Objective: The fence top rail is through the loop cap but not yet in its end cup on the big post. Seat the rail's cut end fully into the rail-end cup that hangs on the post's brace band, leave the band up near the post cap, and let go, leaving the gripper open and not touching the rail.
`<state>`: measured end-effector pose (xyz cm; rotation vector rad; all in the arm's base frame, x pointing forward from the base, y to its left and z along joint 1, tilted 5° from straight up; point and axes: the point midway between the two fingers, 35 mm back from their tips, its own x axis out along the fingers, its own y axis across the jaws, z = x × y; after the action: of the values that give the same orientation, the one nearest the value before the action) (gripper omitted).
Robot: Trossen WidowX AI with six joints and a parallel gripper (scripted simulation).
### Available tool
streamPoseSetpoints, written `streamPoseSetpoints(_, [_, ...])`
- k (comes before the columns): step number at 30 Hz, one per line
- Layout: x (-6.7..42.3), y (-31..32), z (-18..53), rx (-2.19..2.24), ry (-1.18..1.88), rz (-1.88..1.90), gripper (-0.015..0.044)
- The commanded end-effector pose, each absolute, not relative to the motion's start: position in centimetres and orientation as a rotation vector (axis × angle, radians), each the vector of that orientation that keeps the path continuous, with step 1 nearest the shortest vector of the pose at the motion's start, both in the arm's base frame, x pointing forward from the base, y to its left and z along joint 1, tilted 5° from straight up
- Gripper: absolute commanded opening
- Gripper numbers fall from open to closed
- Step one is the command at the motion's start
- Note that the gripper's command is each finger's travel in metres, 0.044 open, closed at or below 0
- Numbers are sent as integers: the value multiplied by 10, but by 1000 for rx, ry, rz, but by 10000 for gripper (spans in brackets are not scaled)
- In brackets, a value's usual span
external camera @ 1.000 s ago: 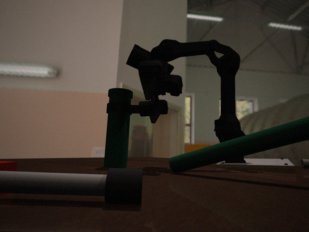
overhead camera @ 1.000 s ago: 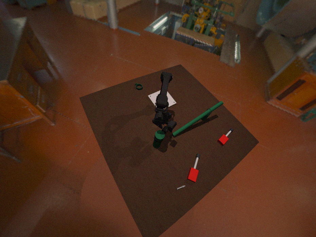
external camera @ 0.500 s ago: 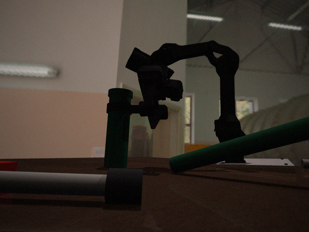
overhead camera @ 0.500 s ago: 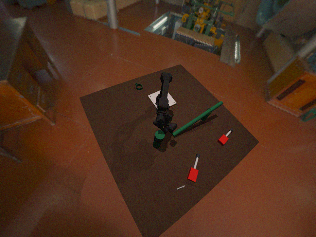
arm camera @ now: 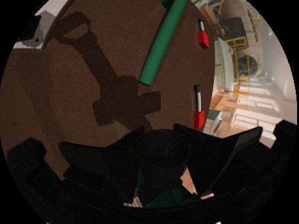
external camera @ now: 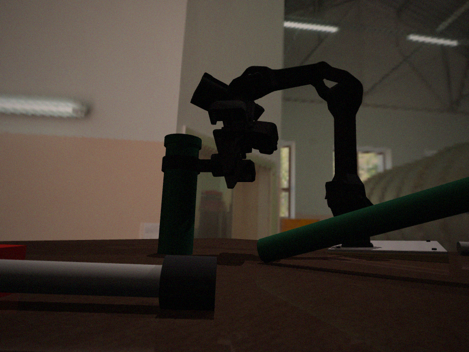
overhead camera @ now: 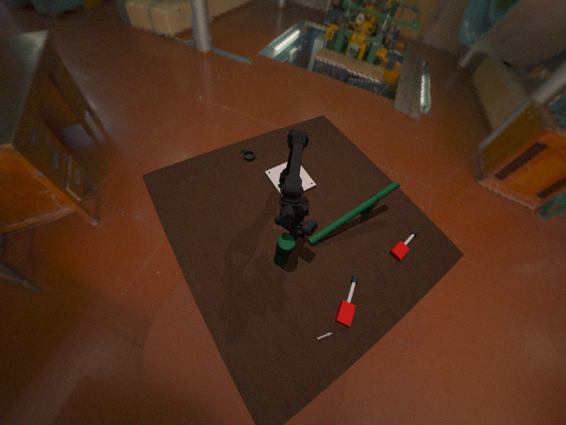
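Top view: end effector [overhead camera: 299, 227] hangs over the cup beside the post [overhead camera: 283, 249], arm reaching out from its white base plate [overhead camera: 308, 184]. Rail [overhead camera: 354, 213] lies to the side of the end effector, its near cut end just beside it, not in the cup; it runs away through the loop cap [overhead camera: 368, 205]. Two red blocks [overhead camera: 345, 312] with grey pegs sit farther out on the surface [overhead camera: 206, 219], a small screw [overhead camera: 324, 336] beyond them, a green ring [overhead camera: 248, 154] behind the arm.

Exterior view: end effector [external camera: 231, 181] points down, fingers closed around the rail-end cup [external camera: 232, 169], which sticks out from the brace band [external camera: 179, 164] high on the post [external camera: 177, 204], just under the post cap [external camera: 182, 143]. Rail [external camera: 359, 221] slants below and to the right, its cut end resting on the surface, well apart from the cup. A grey peg [external camera: 113, 280] lies in the foreground.

Wrist view: dark fingers pinch the cup [arm camera: 165, 156] from both sides, part-closed, green post showing under it. Rail [arm camera: 165, 36] lies ahead of the end effector, cut end nearest.
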<state>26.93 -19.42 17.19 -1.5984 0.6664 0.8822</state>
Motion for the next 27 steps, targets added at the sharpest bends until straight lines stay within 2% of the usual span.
streamPoseSetpoints(1, [271, -195, 172, -1590, 683, 867, 0])
streamPoseSetpoints(27, [288, -193, 173, -1488, 801, 717, 0])
